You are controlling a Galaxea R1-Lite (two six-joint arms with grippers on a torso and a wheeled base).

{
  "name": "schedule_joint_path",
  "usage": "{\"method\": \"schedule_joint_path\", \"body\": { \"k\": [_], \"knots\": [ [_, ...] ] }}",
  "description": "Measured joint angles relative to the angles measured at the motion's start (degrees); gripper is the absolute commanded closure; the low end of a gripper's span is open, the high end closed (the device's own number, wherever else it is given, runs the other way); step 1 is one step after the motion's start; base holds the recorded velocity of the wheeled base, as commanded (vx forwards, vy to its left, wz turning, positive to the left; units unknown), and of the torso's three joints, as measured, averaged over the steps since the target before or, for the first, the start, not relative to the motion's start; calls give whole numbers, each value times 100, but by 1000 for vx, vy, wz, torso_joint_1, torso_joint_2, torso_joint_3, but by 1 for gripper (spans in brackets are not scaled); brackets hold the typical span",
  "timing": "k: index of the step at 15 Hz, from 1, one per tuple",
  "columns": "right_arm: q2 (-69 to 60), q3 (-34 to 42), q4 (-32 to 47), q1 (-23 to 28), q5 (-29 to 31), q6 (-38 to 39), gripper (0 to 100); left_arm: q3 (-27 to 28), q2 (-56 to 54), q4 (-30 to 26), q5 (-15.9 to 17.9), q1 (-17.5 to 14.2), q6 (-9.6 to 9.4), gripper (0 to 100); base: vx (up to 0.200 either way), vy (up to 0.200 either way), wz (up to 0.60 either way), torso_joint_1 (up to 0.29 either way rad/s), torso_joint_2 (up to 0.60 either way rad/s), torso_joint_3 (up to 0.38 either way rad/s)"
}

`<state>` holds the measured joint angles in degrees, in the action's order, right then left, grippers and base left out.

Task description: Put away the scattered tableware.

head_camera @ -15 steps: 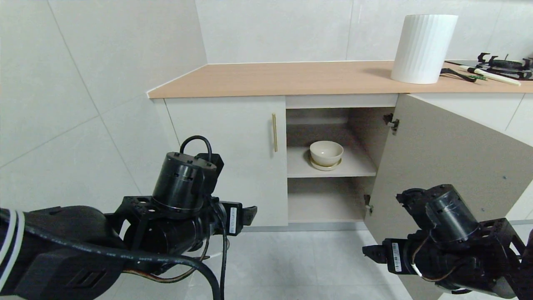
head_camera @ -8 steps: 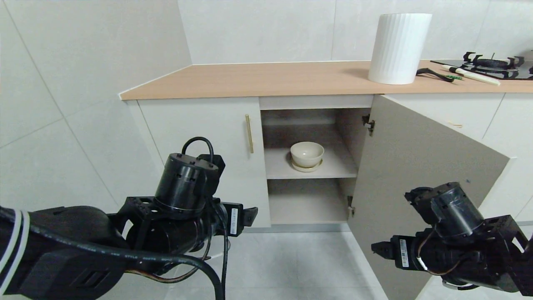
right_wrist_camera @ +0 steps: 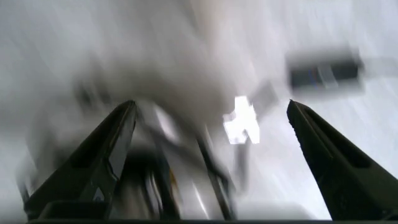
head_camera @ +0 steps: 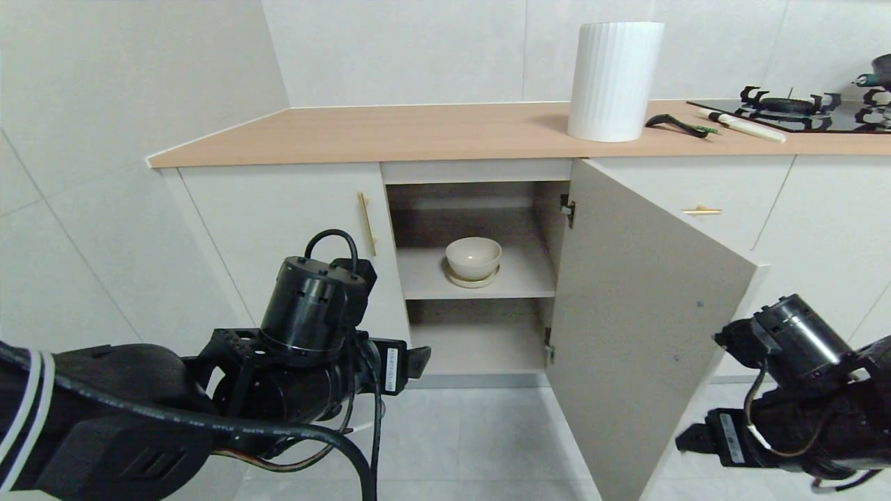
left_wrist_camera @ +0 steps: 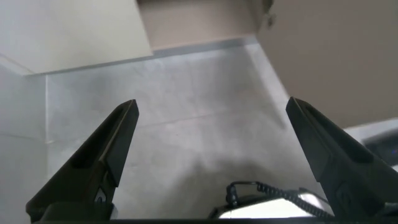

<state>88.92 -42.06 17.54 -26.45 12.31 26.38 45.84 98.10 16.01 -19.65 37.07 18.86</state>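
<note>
A cream ceramic bowl (head_camera: 473, 256) sits on a matching small plate (head_camera: 472, 281) on the upper shelf of the pale kitchen cabinet (head_camera: 278, 209), whose right-hand door (head_camera: 640, 313) stands swung wide open. On the wooden countertop (head_camera: 390, 132) above, beside a tall white ribbed cylinder (head_camera: 614, 80), lie a black-handled utensil (head_camera: 679, 125) and a pale slender stick-like piece (head_camera: 741, 126), close to the black gas hob (head_camera: 786, 111); these look like the tableware left to store. The left gripper (left_wrist_camera: 211, 104) hangs low over the grey tiled floor (head_camera: 473, 445) with its jaws spread wide and nothing between them, and the right gripper (right_wrist_camera: 211, 106) is likewise spread and empty, low down just beside the open door's outer edge. The likeliest trouble is the right arm clipping that door as it rises toward the counter, swinging the door or jarring the arm. The thin utensils lie flat, so a shallow pinch could let them slip or skid toward the hob, and a careless reach into the shelf could knock the bowl off its plate.
</note>
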Motion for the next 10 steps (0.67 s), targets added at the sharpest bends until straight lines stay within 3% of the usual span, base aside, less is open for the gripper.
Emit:
{"method": "schedule_joint_path", "body": {
  "k": [2, 4, 7, 10],
  "knots": [
    [-317, -444, 1146, 151, -310, -205, 0, 5, 13, 9, 2, 9, 0, 0, 0, 0, 0, 0, 0, 0],
    [-499, -717, 1393, 542, -375, -435, 0, 5, 20, 9, 0, -2, 7, 0, 0, 0, 0, 0, 0, 0],
    [-461, -907, 1169, 1172, -296, -556, 0, 5, 6, 5, 0, 0, 10, 0, 0, 0, 0, 0, 0, 0],
    [-138, -976, 260, 1805, -271, -583, 0, 5, -17, 5, 0, -17, 10, 0, 0, 0, 0, 0, 0, 0]
  ]
}}
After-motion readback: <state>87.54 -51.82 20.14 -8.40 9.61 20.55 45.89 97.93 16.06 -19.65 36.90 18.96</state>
